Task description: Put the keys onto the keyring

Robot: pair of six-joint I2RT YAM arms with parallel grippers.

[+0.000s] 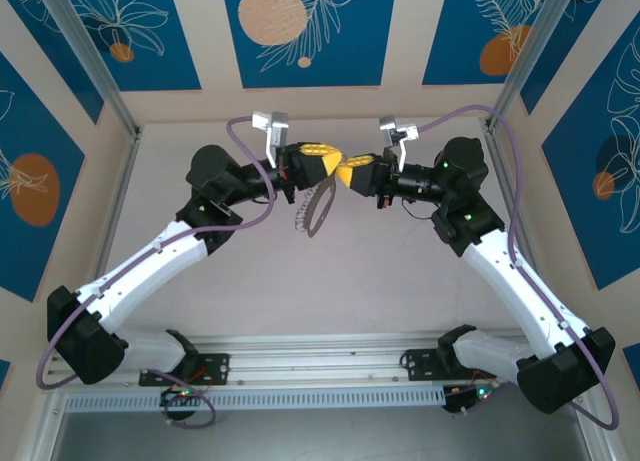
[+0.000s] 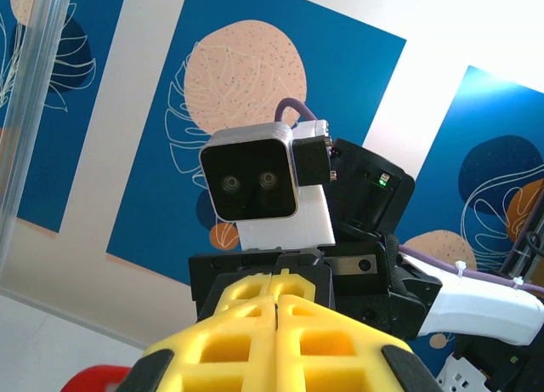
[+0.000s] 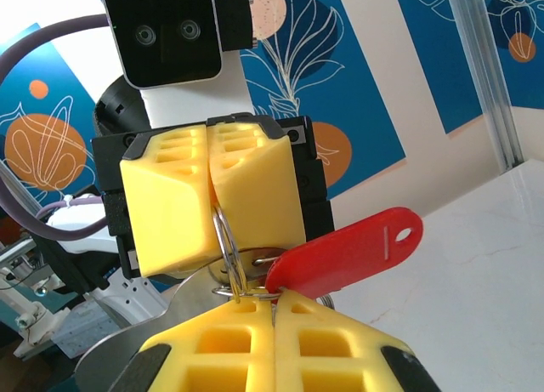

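Observation:
Both grippers meet tip to tip above the middle of the table. My left gripper point(image 1: 335, 164) point(image 2: 275, 299) point(image 3: 214, 207) is shut on a thin silver split ring point(image 3: 223, 230). My right gripper point(image 1: 344, 173) point(image 3: 274, 297) point(image 2: 271, 281) is shut where a second small ring and the red key point(image 3: 348, 252) come together. The key's red head sticks out to the right, hole end up. The grey keyring point(image 1: 322, 213) point(image 3: 183, 303) hangs below the fingers with its silvery chain point(image 1: 300, 219) beside it.
The white table point(image 1: 400, 281) lies well below the grippers. Metal frame posts point(image 1: 85, 51) point(image 1: 535, 46) stand at the back corners. A rail point(image 1: 320, 346) runs along the near edge by the arm bases. Each wrist camera point(image 2: 255, 184) point(image 3: 166, 35) faces the other closely.

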